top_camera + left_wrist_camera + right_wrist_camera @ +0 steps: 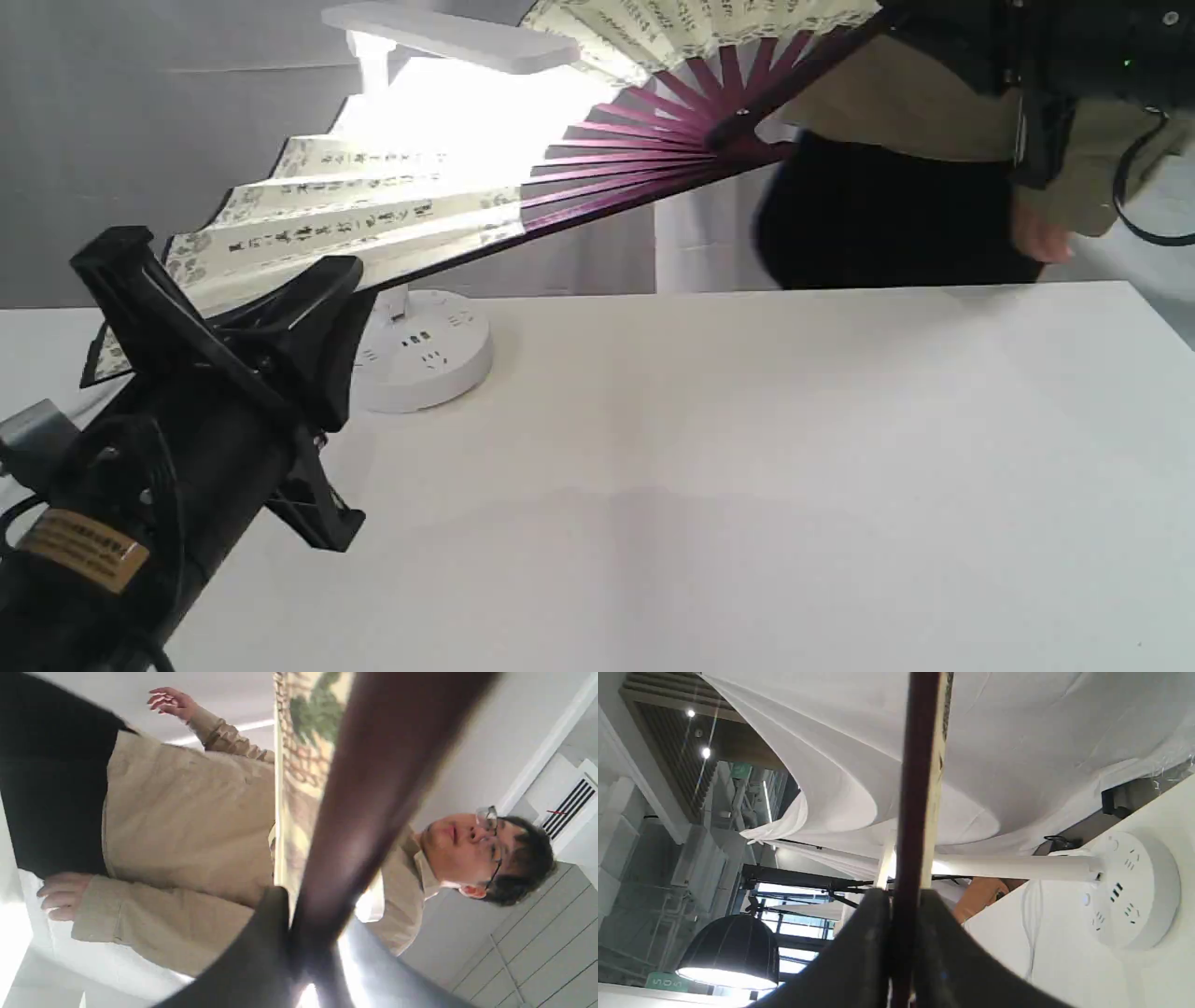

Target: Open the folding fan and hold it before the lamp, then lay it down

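The folding fan (373, 210) is spread wide and held up off the table. Its cream leaf with black calligraphy and its maroon ribs (644, 140) cover most of the lit lamp. The lamp's flat head (448, 35) shows above the fan and its round base (425, 359) below it. My left gripper (303, 299) is shut on the fan's lower left outer guard (364, 788). At the top right my right gripper (901, 23) is shut on the other guard (917, 788). The lamp's stem (1017, 865) and base (1134, 891) lie beyond that guard.
A person in a beige jacket (915, 103) stands behind the white table (747, 467), close to the right arm. A grey wall and white drape form the backdrop. The lamp's base stands at the table's back left.
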{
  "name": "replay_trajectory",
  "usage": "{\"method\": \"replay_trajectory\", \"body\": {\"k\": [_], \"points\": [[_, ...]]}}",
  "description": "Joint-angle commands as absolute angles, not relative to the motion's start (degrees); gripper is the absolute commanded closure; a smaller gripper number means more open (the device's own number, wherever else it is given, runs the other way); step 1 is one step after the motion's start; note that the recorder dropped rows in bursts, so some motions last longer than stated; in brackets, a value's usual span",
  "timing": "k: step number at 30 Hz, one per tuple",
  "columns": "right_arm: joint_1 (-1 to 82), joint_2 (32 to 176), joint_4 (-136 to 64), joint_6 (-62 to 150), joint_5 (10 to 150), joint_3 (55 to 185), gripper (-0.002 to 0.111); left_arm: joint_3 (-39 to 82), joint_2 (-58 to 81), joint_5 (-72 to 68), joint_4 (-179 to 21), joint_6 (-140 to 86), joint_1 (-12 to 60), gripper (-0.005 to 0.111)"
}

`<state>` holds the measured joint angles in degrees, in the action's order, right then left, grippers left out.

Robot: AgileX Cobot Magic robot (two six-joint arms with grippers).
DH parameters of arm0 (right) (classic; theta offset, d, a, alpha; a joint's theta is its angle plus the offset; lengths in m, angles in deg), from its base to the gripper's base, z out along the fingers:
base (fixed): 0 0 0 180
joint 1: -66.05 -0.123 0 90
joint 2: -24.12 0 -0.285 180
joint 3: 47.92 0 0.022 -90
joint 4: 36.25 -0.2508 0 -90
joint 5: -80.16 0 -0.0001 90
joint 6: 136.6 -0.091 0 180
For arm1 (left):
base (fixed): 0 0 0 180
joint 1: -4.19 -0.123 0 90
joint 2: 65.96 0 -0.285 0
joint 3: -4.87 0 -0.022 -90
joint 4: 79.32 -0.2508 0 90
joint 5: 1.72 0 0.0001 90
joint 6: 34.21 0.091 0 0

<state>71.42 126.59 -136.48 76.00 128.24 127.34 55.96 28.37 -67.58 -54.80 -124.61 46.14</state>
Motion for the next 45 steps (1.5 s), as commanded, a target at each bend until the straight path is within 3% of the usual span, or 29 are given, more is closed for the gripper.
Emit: {"method": "replay_trajectory", "body": {"k": [1, 17, 45], "points": [[72.23, 126.31, -136.19, 77.56, 124.74, 127.90, 0.108, 55.75, 27.26, -71.69, -50.97, -126.92, 45.38, 0.107], [72.23, 126.31, -135.52, 77.43, 124.10, 127.20, 0.108, 55.75, 27.26, -68.20, -52.31, -126.72, 45.38, 0.107], [73.62, 126.31, -135.10, 81.08, 121.31, 114.58, 0.108, 55.75, 27.40, -50.50, -55.27, -116.00, 45.38, 0.107]]}}
